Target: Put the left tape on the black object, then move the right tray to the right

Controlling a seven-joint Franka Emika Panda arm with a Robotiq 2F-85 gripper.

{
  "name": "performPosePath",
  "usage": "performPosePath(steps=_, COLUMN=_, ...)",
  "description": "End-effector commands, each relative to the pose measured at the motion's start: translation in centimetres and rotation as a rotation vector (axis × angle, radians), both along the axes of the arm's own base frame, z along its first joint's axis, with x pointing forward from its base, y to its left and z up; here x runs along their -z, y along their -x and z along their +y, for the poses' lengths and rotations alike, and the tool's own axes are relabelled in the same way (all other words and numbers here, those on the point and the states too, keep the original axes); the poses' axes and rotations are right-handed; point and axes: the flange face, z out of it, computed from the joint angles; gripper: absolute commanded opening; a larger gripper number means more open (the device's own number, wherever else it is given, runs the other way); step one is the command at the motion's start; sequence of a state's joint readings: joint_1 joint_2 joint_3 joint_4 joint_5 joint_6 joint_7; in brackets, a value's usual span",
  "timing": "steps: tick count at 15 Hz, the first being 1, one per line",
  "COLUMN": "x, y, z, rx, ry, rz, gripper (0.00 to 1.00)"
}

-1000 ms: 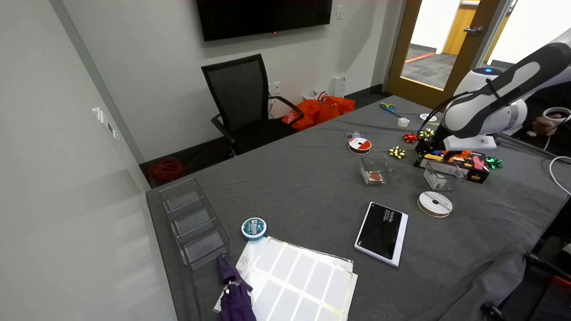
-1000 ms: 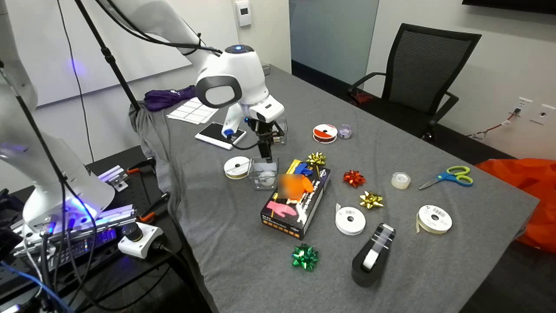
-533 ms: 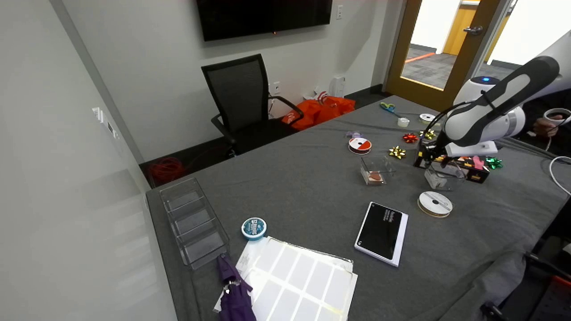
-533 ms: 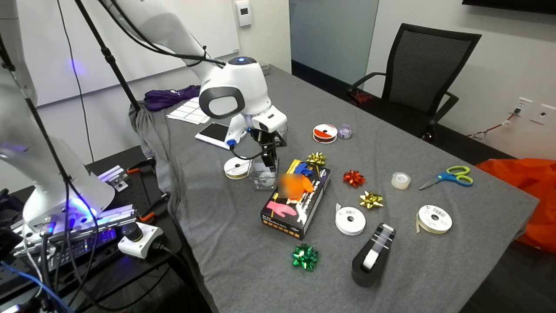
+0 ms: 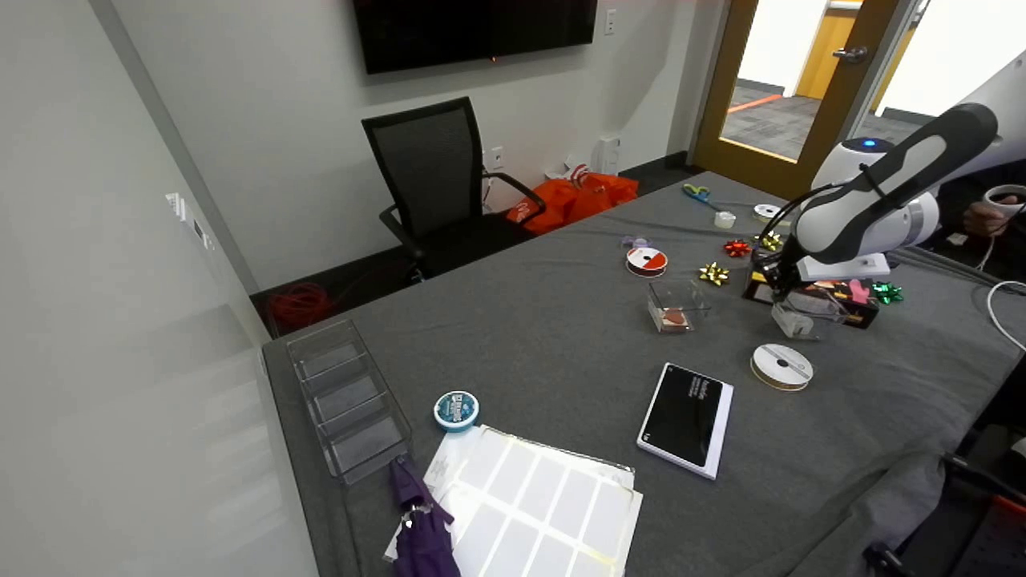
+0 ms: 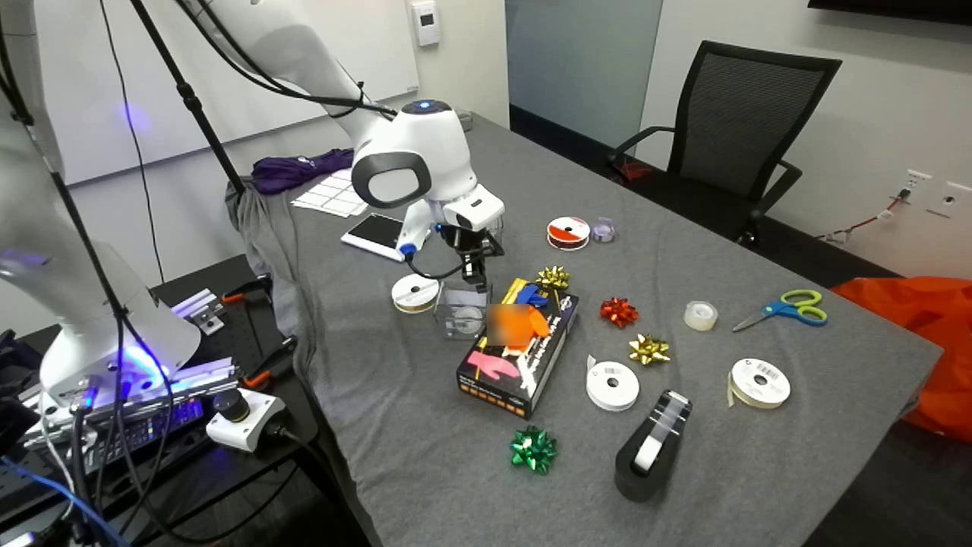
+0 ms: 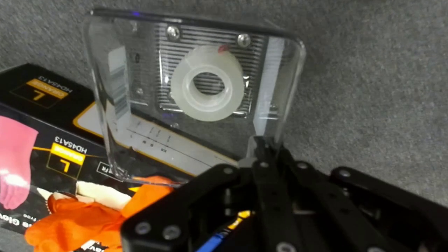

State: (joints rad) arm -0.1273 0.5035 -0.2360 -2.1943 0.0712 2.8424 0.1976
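The first half of the job looks undone: the left tape (image 6: 415, 299), which I take to be the flat white roll nearest the robot-side edge of the grey-clothed table (image 5: 521, 344), lies on the cloth just beside the right tray (image 7: 269, 70). No such roll rests on the black-faced slab (image 5: 687, 418), my best guess for the black object, nor on the glove box (image 6: 543, 372) or the tape dispenser (image 6: 662, 460). The second half seems the step in hand, for the gripper (image 7: 263, 144) is at one side wall of the tray, near a corner; its fingers stand narrow, close together, though through the clear plastic I cannot tell whether the wall is caught between them. The sideways shift is probably unfinished, with the tray just beside the glove box and well apart from the table corner where the scissors (image 6: 776, 309) lie. The tray is hard, glossy, see-through plastic with rounded corners, a ribbed square in its floor and small round studs; in it rests a translucent roll (image 7: 232, 77), milky and smooth, with a wide hole. The left tape is a matte white disc with a small dark hole and a tan edge. The glove box looks like printed card, straight-sided, with a crumpled orange glove (image 7: 80, 224) on top, likely soft and rubbery. The cloth is dull and wrinkled along the robot-side edge, while the green bow (image 6: 534, 450) is shiny foil in pointed loops.
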Motion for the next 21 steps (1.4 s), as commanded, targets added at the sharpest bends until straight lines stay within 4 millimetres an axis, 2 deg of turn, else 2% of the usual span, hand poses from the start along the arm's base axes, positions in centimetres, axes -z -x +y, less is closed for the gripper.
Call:
performPosePath(steps=1, x=-0.6, y=0.0, z=0.2, rx=0.014, ry=0.001, rz=-0.016, gripper=0.0)
performPosePath(steps=4, x=-1.5, y=0.2, z=1.2, rx=0.043, ry=-0.003, rz=-0.023, gripper=0.01)
performPosePath(steps=8, x=-1.8, y=1.0, z=4.1, rx=0.065, ry=-0.002, rz=-0.02, gripper=0.01)
performPosePath(steps=12, x=-2.2, y=2.1, z=8.6, rx=0.082, ry=-0.011, rz=0.003, gripper=0.01)
performPosePath(steps=21, x=-6.8, y=4.0, z=19.5, rx=0.132, ry=-0.07, rz=-0.061, gripper=0.01)
